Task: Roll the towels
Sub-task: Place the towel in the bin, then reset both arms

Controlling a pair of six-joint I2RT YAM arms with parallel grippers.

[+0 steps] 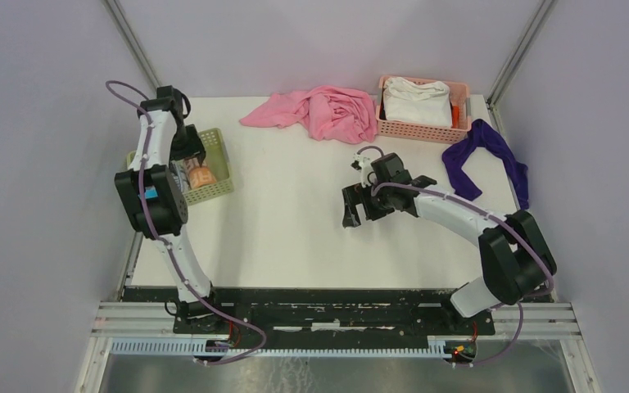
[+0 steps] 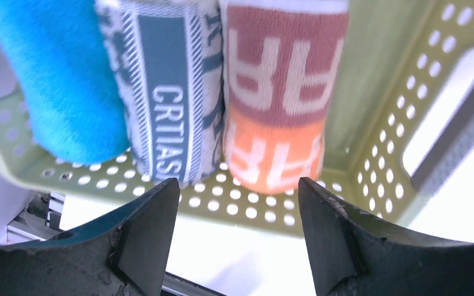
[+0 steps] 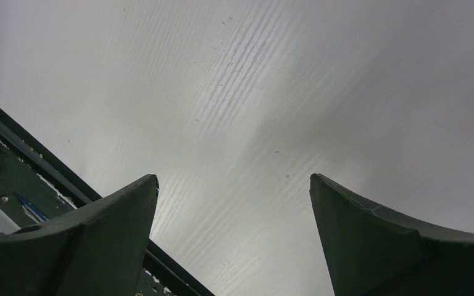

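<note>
Three rolled towels lie side by side in a pale green perforated basket [image 2: 370,92]: a plain bright blue one [image 2: 62,80], a white one with dark blue print [image 2: 173,92], and an orange and reddish one with cream lettering [image 2: 278,98]. In the top view the basket [image 1: 219,155] stands at the table's left edge, and the orange roll end [image 1: 202,177] shows in it. My left gripper [image 2: 237,203] is open and empty, just above the basket. My right gripper [image 1: 359,214] is open and empty over bare table at mid-right [image 3: 234,185].
A large pink cloth [image 1: 319,113] lies crumpled at the back centre. A pink basket [image 1: 414,131] with a white cloth [image 1: 416,100] stands at the back right. A purple cloth [image 1: 491,151] lies by the right edge. A black rail [image 3: 12,166] runs along the table's near edge.
</note>
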